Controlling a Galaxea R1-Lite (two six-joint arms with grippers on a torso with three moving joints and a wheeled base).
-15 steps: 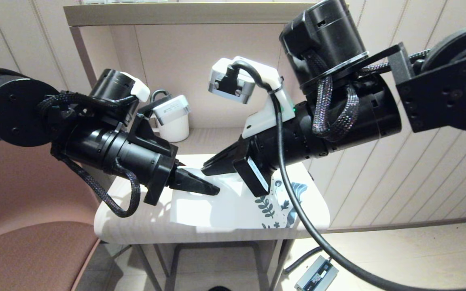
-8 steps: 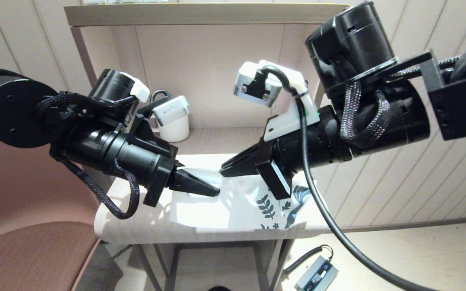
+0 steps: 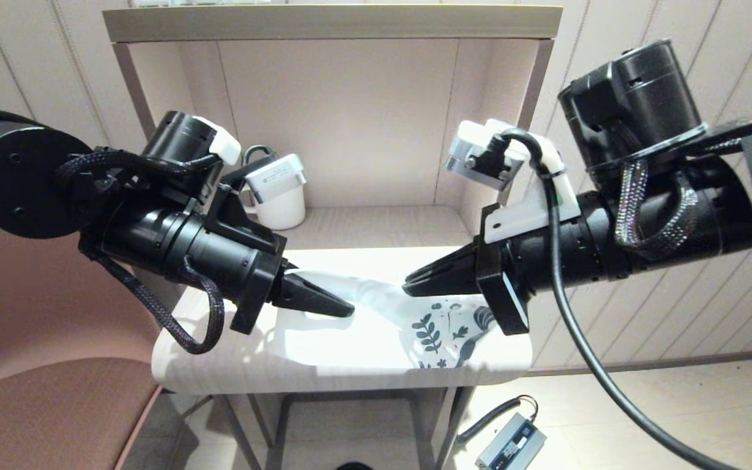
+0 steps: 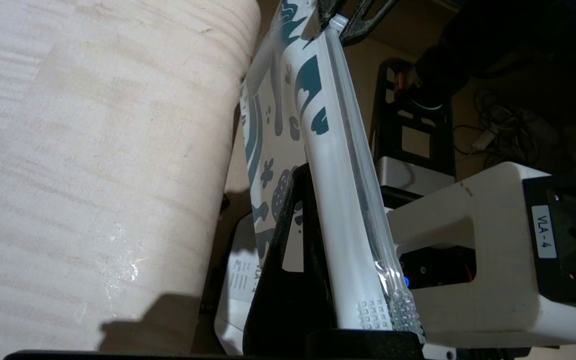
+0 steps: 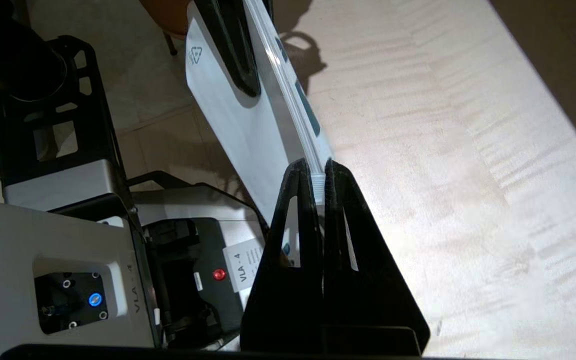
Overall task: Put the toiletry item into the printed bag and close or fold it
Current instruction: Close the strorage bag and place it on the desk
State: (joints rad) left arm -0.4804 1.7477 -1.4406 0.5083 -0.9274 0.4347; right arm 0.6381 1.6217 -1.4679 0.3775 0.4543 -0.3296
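A pale wood-grain table (image 3: 219,365) fronts a shelf alcove where a white mug (image 3: 281,205) stands at the back, partly behind the left arm. Above the table, the bag (image 3: 376,313) is stretched between both arms, its leaf-printed end sagging toward the table's right front edge. The left tool (image 3: 343,308) is clenched on the bag's plain end; the right tool (image 3: 412,287) is clamped on the zip strip about mid-bag, shown pinched between its fingers (image 5: 300,200) in the right wrist view. The toiletry item cannot be made out.
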